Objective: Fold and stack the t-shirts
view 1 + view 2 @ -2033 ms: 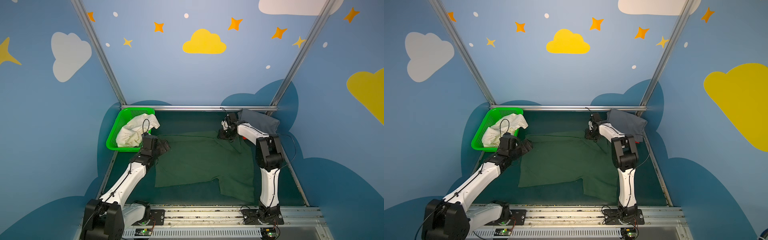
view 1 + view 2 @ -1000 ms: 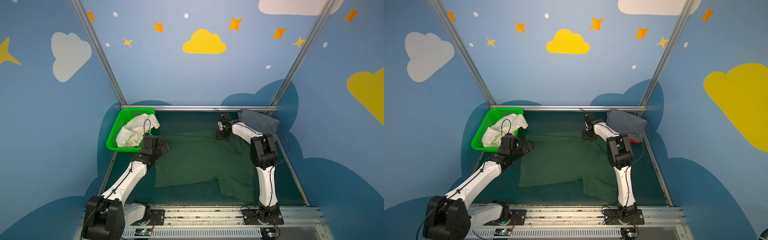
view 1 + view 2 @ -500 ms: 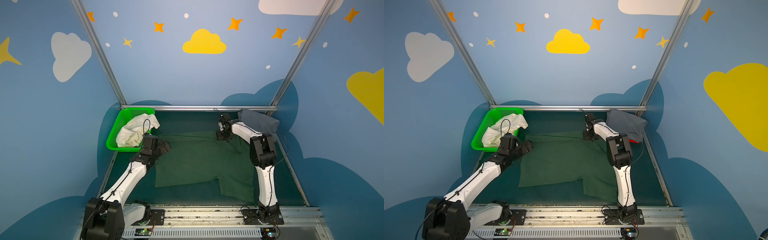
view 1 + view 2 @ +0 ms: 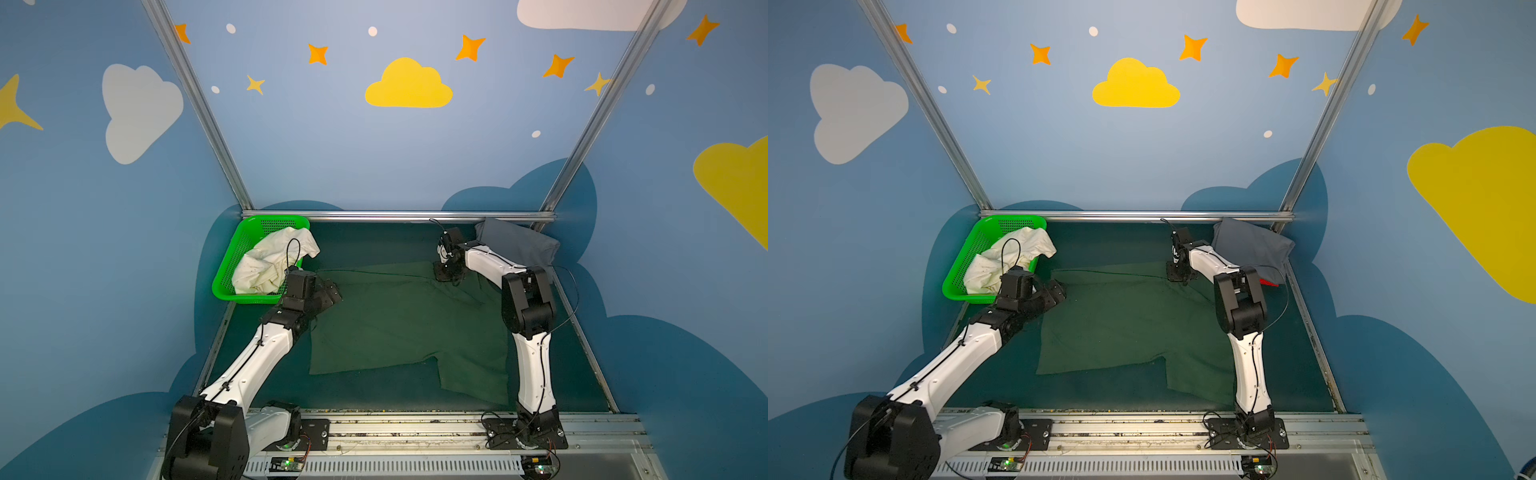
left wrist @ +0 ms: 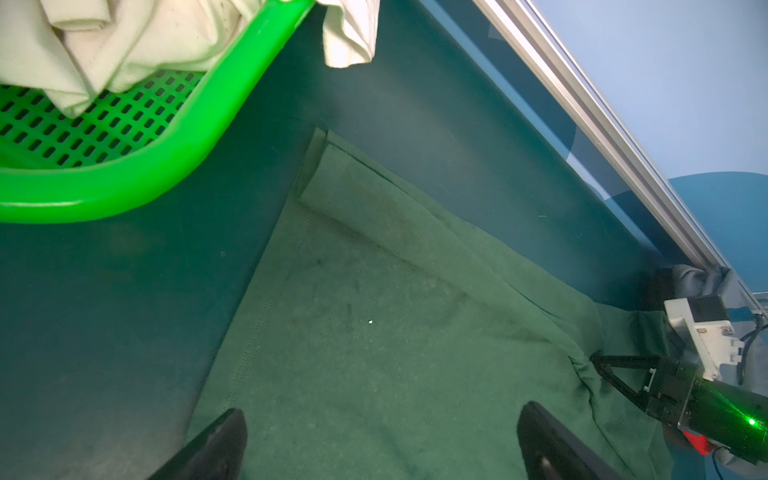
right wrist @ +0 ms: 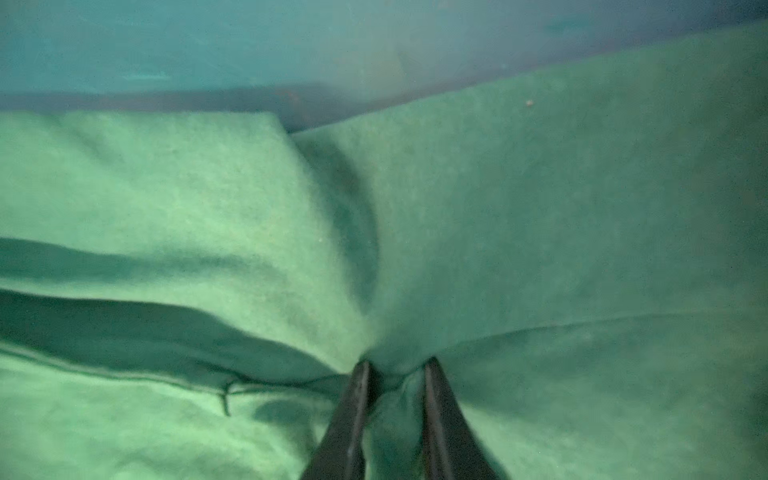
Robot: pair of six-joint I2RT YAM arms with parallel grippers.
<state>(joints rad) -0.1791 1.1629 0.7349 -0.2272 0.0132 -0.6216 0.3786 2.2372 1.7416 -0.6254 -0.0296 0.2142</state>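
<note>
Obs: green shirt (image 4: pixel 399 324) flat on mat (image 4: pixel 365 395), far edge running L–R; right gripper (image 6: pixel 395 370) pinches its far-right end; left gripper (image 5: pixel 382 415) wide open, empty, far-left corner just ahead of it.

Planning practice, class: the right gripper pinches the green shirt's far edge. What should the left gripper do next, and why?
Probably lower the open left gripper onto the dark green t-shirt at its far-left corner and close; the right gripper pinches only the far-right.
</note>
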